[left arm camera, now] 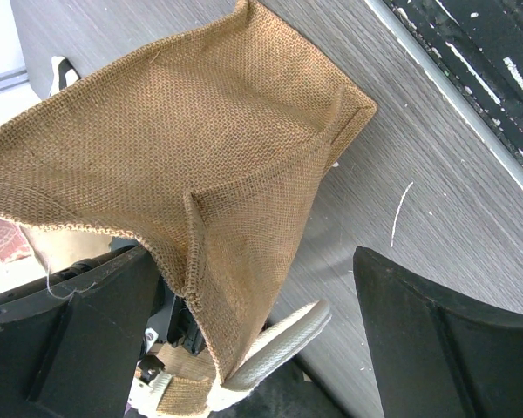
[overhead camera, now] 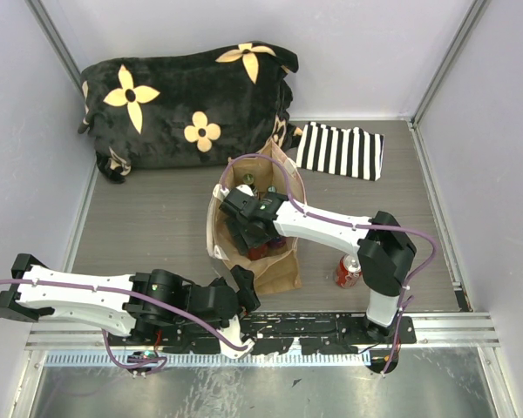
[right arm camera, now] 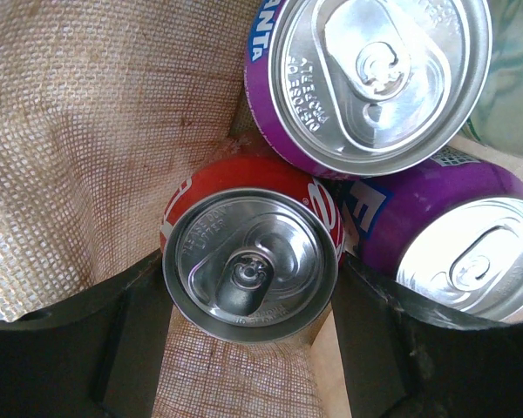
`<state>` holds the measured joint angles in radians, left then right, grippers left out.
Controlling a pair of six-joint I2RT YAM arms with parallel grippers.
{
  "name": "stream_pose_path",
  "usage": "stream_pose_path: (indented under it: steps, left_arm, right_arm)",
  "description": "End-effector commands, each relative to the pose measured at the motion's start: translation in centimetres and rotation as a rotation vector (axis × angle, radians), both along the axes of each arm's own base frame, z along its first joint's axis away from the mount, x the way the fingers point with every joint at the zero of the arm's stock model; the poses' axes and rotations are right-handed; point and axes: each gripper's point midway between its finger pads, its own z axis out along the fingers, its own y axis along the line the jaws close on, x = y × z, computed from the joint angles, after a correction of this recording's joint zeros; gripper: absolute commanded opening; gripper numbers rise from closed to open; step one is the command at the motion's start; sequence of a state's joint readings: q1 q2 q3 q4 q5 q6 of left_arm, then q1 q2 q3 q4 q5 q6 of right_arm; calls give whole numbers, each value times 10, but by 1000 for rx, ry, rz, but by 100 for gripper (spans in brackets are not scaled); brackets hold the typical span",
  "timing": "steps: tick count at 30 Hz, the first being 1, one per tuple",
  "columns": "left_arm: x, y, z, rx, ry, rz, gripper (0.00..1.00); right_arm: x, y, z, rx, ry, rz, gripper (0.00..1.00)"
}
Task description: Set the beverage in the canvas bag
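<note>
The tan canvas bag (overhead camera: 279,268) stands open mid-table, and its weave covers much of the left wrist view (left arm camera: 200,148). My right gripper (overhead camera: 248,228) reaches down inside the bag. In the right wrist view it (right arm camera: 248,344) is shut on an upright red can (right arm camera: 248,266), beside two purple cans (right arm camera: 375,78) (right arm camera: 458,248) in the bag. My left gripper (overhead camera: 240,292) is open at the bag's near corner. The bag's rim and a white strap handle (left arm camera: 275,348) lie between its fingers (left arm camera: 444,340). Another red can (overhead camera: 348,272) stands on the table, right of the bag.
A black blanket with yellow flowers (overhead camera: 183,96) lies at the back left. A black-and-white striped cloth (overhead camera: 340,150) lies at the back right. A metal rail (overhead camera: 436,320) runs along the near table edge. Something pale green (right arm camera: 514,78) shows inside the bag.
</note>
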<state>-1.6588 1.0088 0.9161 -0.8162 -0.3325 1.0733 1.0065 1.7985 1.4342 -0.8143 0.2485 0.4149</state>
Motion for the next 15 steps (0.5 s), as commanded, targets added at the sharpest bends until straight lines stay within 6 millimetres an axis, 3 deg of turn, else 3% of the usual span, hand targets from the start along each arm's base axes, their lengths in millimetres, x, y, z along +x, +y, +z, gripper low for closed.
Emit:
stream_pose_path:
  steps: [1,3,7,15]
  left_arm:
    - [-1,3,-3,19,0,-4,98]
    - [-1,3,-3,20,0,-5,98]
    - [-1,2,-4,26,0,-6,98]
    - [-1,0,-4,32,-5,-7,98]
  right_arm:
    - [21,17,7,77,-90,-35,37]
    - [22,19,17,105,-109,-32,51]
    - [25,22,34,139,-136,-23,66]
    - [27,25,49,167,-157,-10,77]
